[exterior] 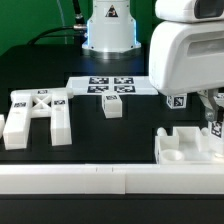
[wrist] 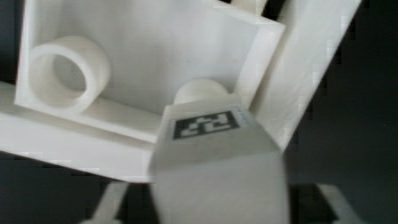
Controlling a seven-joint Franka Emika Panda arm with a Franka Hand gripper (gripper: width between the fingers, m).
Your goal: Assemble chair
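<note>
My gripper [exterior: 211, 112] hangs at the exterior view's right, low over a chunky white chair part with walls and recesses [exterior: 188, 146]. In the wrist view a white tagged chair piece [wrist: 210, 125] stands up between the jaws of my gripper [wrist: 217, 206]. The jaws are closed on the piece. Behind it lies the recessed part with a round hole [wrist: 68, 76]. An H-shaped piece [exterior: 40, 116] lies at the exterior view's left and a small tagged block [exterior: 112, 105] in the middle.
The marker board [exterior: 110, 85] lies flat behind the small block. Another small tagged part [exterior: 176, 100] sits under the arm's white housing. A long white rail [exterior: 100, 181] runs along the front edge. The robot base [exterior: 108, 30] stands at the back.
</note>
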